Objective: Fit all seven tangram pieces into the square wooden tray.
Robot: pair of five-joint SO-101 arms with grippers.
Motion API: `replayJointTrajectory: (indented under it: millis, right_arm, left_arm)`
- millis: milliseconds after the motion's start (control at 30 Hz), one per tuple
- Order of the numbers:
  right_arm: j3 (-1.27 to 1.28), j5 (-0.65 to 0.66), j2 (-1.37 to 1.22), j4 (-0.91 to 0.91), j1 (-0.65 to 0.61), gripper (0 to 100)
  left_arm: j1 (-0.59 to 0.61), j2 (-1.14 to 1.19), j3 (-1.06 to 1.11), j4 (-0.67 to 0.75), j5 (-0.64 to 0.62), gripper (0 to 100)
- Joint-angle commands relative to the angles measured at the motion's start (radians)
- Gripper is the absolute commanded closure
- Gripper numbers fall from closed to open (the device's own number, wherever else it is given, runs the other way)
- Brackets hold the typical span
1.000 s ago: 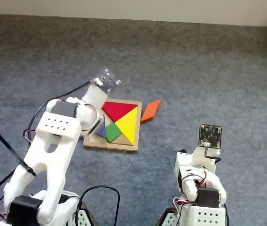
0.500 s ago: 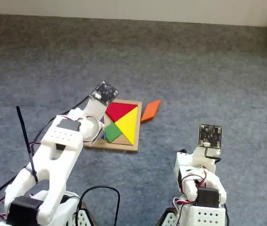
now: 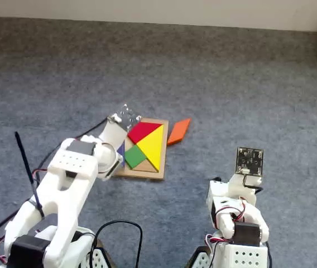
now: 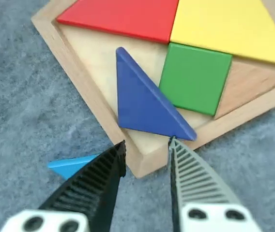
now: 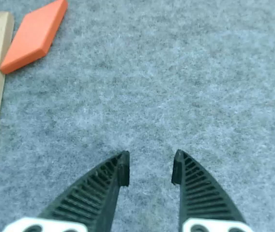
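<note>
The square wooden tray holds a red triangle, a yellow triangle and a green square. A dark blue triangle lies loose in the tray beside the green square, with bare wood around it. My left gripper is open just above the tray's rim, at the blue triangle's tip. A light blue piece lies on the carpet outside that rim. An orange parallelogram rests on the carpet by the tray's right side. My right gripper is open over bare carpet, holding nothing.
Grey carpet covers the whole work area. In the high view the left arm covers the left part of the tray. The right arm sits at the near right, away from the tray.
The left arm's wrist has dropped lower and drawn back toward the tray's left side. The right arm and the orange parallelogram have stayed where they were.
</note>
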State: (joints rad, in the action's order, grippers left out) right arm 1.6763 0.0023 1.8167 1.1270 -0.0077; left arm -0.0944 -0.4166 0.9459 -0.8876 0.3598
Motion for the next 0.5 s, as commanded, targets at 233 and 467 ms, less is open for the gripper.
replayJointTrajectory:
  millis: [233, 467]
  right_arm:
    - [0.143, 0.012, 0.001, -0.012, 0.012, 84.3]
    - [0.143, 0.012, 0.001, -0.012, 0.012, 84.3]
  left_arm:
    - [-0.013, -0.010, -0.219, -0.029, -0.109, 85]
    - [-0.007, 0.059, -0.120, 0.227, -0.106, 85]
